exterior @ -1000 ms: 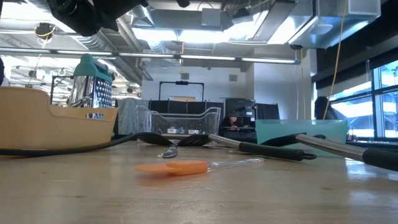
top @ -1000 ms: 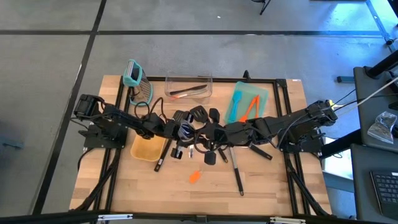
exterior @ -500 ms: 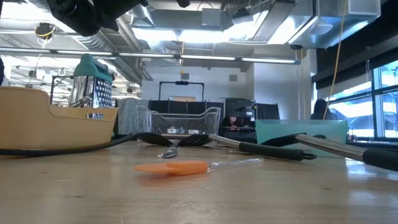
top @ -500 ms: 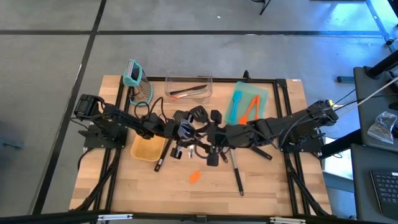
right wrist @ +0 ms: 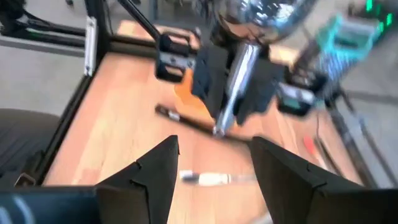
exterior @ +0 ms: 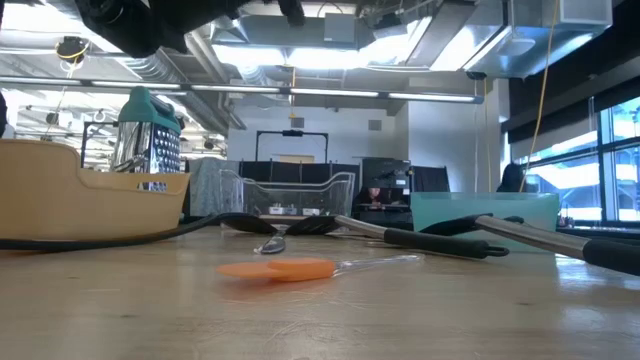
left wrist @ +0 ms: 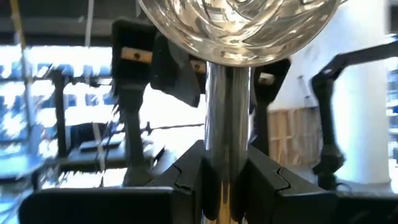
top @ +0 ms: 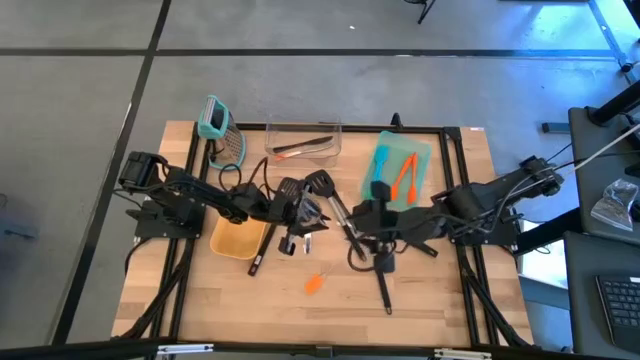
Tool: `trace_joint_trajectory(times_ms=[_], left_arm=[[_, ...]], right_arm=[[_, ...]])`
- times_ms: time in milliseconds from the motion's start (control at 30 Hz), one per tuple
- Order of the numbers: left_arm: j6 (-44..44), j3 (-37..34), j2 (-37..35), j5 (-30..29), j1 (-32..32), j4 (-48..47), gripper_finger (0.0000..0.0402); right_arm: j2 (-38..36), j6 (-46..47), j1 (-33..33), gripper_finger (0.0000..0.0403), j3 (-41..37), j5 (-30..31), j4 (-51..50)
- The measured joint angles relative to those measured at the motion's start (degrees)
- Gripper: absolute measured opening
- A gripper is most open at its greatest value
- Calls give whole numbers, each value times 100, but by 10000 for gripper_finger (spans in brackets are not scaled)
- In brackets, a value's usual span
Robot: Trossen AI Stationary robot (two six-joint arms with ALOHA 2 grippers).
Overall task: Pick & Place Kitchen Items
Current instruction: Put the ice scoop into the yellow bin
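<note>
A silver metal scoop (left wrist: 239, 25) is up in the air over the middle of the table, with my left gripper (top: 300, 213) shut on it. My right gripper (right wrist: 214, 168) stands open a short way toward the table's right edge, facing the scoop (right wrist: 261, 12), with nothing between its fingers. Black slotted turners (top: 320, 183) lie flat just behind the grippers. An orange spatula (top: 315, 284) and a black-handled utensil (top: 381, 280) lie flat on the wood nearer the front edge. My left gripper pinches the scoop's round handle (left wrist: 225, 155) between its two fingers, below the bowl. The fingers come from the table's left, slanting a little upward. The bowl stands up past the fingertips, and the handle's free end (right wrist: 217, 129) sticks out below. The scoop is clear of the table.
A teal tray (top: 418, 152) with orange and teal spatulas stands at the back right. A clear bin (top: 303, 128) holding utensils is at the back middle, and a teal-handled grater (top: 222, 135) at the back left. A tan bin (top: 236, 238) sits under the left arm.
My right gripper has drawn back from the left gripper toward the table's right edge. The scoop has stayed in the left gripper, which has kept its place.
</note>
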Motion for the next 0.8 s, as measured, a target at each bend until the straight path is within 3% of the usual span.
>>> trace_joint_trajectory(times_ms=[200, 367, 633, 800], left_arm=[[-595, 4, -46, -878, 11, -1041, 68], [-1486, 4, -151, -1508, 5, -2205, 68], [-2711, 2, -1056, -2525, -248, -4524, 68], [-4110, 2, -1812, -3114, -410, -6657, 68]], right_arm=[[-82, 691, 19, 206, -2, 511, -666], [-483, 468, 20, 206, -418, 716, -221], [-2511, -476, -402, 206, -3101, -480, 2739], [-3458, -666, -910, 206, -4284, -1234, 3905]])
